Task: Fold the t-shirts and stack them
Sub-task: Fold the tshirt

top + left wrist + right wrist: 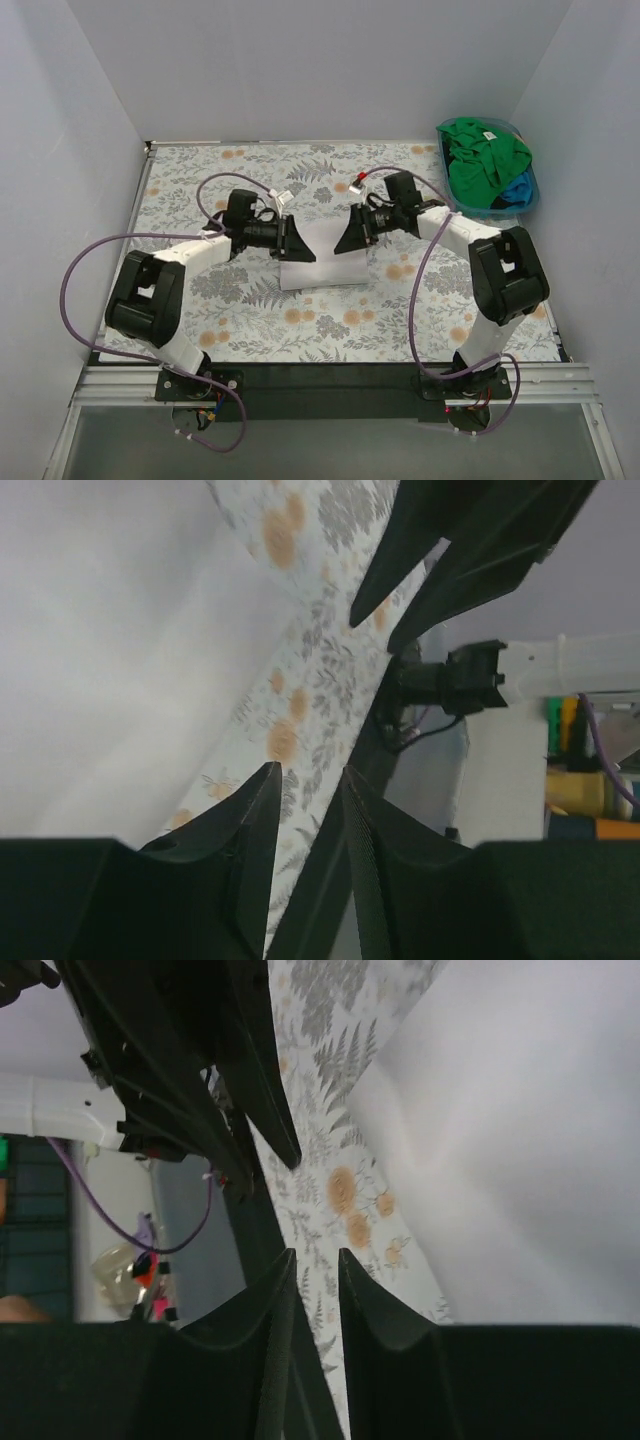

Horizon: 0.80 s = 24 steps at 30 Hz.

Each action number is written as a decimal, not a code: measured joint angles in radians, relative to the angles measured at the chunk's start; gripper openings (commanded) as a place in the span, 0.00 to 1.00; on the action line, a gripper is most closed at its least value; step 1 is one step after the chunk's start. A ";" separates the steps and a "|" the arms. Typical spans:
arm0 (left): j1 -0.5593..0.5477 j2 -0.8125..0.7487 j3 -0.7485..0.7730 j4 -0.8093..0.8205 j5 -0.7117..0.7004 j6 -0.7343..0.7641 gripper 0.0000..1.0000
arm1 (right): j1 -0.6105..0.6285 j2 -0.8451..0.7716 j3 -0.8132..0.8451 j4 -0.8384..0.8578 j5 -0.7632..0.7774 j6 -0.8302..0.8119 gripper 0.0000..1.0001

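A white t-shirt (325, 265) lies folded into a small rectangle on the floral cloth at mid-table. It shows as a pale sheet in the left wrist view (120, 660) and the right wrist view (520, 1130). My left gripper (300, 243) hovers over its left edge, my right gripper (346, 238) over its top right, and the two point at each other. In each wrist view the jaws stand narrowly apart, left gripper (312, 775) and right gripper (317, 1255), with patterned cloth and the black strip showing in the gap. Green t-shirts (482, 155) and a blue one (516, 190) are bunched at the back right.
A blue plastic bin (533, 195) at the back right corner holds the green and blue shirts. White walls close in the table on three sides. The floral table cloth (250, 310) covers the surface, and a black strip runs along the near edge by the arm bases.
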 measured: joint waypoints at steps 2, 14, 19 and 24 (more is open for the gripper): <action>-0.063 -0.013 -0.058 0.065 0.015 -0.065 0.21 | 0.051 0.012 -0.047 0.049 -0.016 0.056 0.24; -0.068 0.380 -0.083 0.180 0.065 -0.159 0.03 | 0.076 0.329 -0.156 0.192 -0.051 0.186 0.10; -0.047 0.379 -0.083 0.144 0.079 -0.089 0.02 | 0.046 0.324 -0.174 0.184 -0.065 0.136 0.09; 0.010 0.349 -0.106 0.065 0.079 -0.017 0.06 | 0.011 0.265 -0.201 0.105 -0.014 0.033 0.09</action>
